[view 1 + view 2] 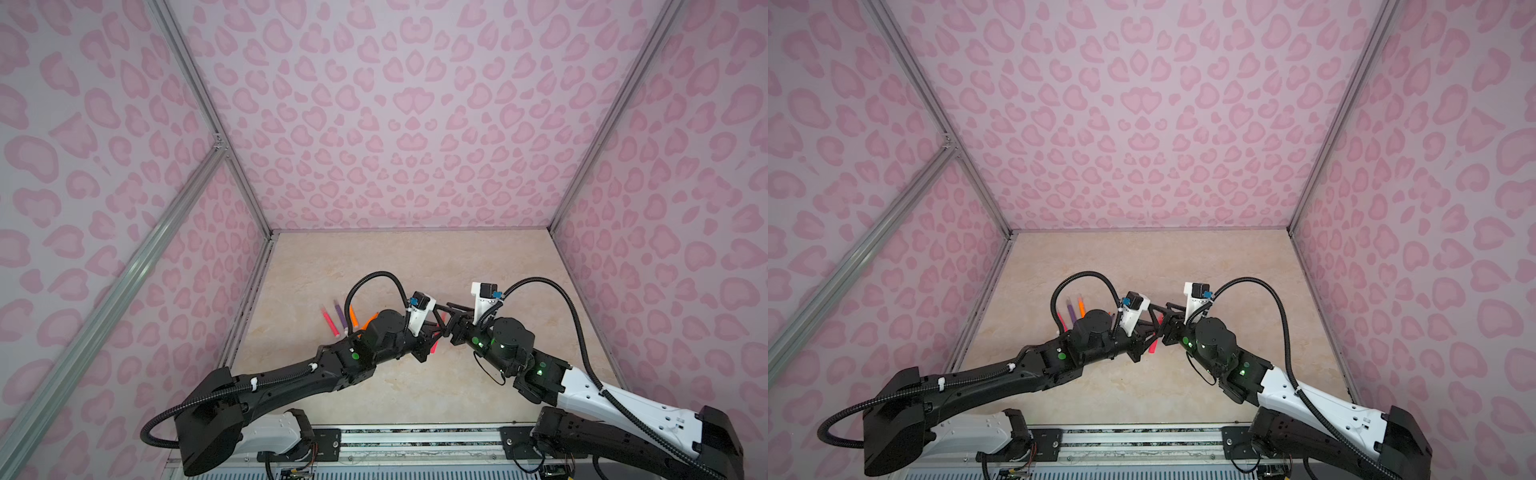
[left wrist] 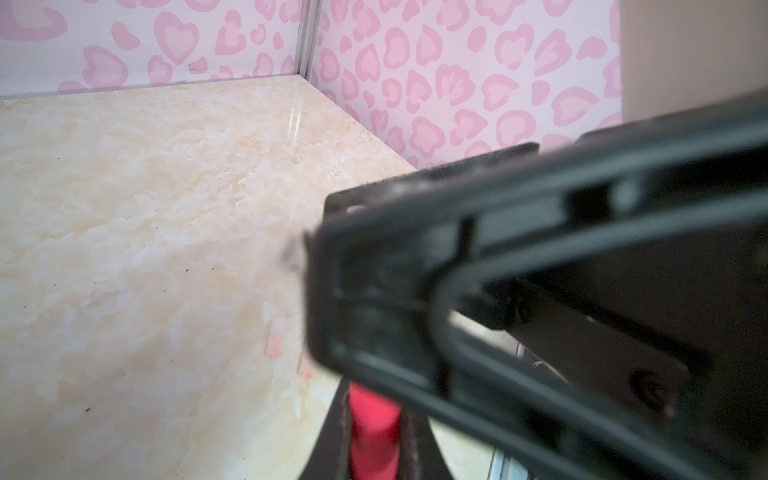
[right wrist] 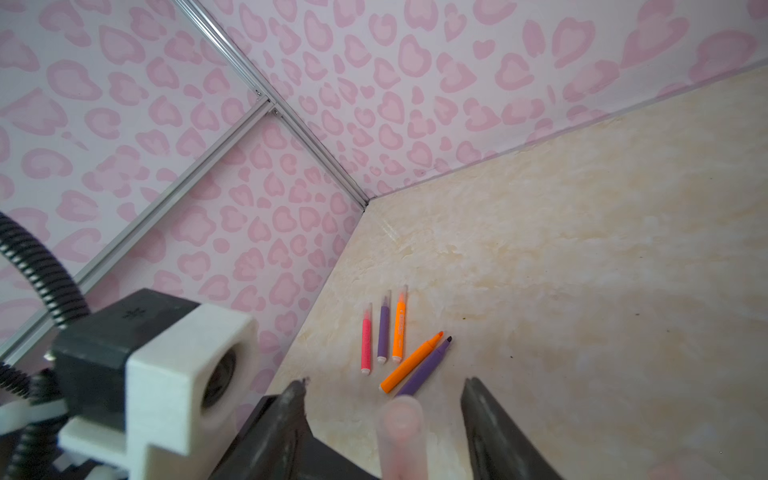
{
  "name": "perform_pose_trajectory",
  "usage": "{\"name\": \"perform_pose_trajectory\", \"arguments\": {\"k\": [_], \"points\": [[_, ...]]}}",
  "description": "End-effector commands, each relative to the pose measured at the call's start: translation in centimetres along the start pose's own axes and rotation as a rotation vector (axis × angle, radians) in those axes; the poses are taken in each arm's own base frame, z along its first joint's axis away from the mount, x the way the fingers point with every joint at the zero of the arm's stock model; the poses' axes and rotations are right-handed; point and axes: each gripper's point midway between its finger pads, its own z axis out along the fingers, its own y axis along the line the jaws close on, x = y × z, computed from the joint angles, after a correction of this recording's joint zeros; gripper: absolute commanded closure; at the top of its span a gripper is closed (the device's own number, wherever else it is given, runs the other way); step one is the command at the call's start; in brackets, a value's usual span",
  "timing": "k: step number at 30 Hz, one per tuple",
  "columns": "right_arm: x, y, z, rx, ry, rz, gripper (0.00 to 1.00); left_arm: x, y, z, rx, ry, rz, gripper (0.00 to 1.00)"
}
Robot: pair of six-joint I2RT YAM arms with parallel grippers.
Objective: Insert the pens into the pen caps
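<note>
My left gripper (image 2: 376, 399) is shut on a pink-red pen (image 2: 374, 432), which in both top views (image 1: 434, 347) (image 1: 1153, 347) slants down from between the two grippers at mid-table. A clear pen cap (image 3: 401, 432) stands on the pen's far end. My right gripper (image 3: 386, 382) is open around that cap, with a gap on each side. On the table to the left lie three capped pens, pink-red (image 3: 366, 345), purple (image 3: 383, 328) and orange (image 3: 399, 328). Beside them lie an uncapped orange pen (image 3: 411, 361) and an uncapped purple pen (image 3: 424, 370).
Two faint clear caps (image 2: 275, 340) (image 2: 306, 368) lie on the beige table (image 1: 415, 257) in the left wrist view. Pink patterned walls (image 1: 395, 124) close in the table on three sides. The right gripper's black finger (image 2: 540, 257) fills much of the left wrist view.
</note>
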Motion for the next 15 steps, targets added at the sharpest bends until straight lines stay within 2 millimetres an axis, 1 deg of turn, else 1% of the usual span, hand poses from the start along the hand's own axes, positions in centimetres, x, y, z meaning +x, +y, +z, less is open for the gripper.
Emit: {"name": "perform_pose_trajectory", "arguments": {"k": [1,7,11,13,14,15], "points": [[-0.5,-1.7,-0.6,0.076,-0.03,-0.026,0.41,-0.5,-0.3,0.3,-0.007,-0.007,0.04,0.97],[-1.4,-3.0,-1.6,0.108,-0.056,-0.016,0.47,0.1,-0.5,1.1,-0.047,0.024,0.076,0.97],[-1.6,-3.3,-1.9,0.102,-0.058,-0.002,0.48,0.6,-0.7,1.8,-0.087,0.054,0.11,0.97],[-1.6,-3.3,-1.9,0.098,-0.055,0.002,0.49,0.5,-0.9,2.1,-0.105,0.054,0.127,0.97],[-1.6,-3.3,-1.9,0.096,-0.054,0.004,0.49,1.1,-0.8,2.2,-0.123,0.084,0.136,0.97],[-1.6,-3.2,-1.9,0.09,-0.051,0.006,0.49,1.2,-0.8,2.3,-0.13,0.087,0.143,0.97]]}}
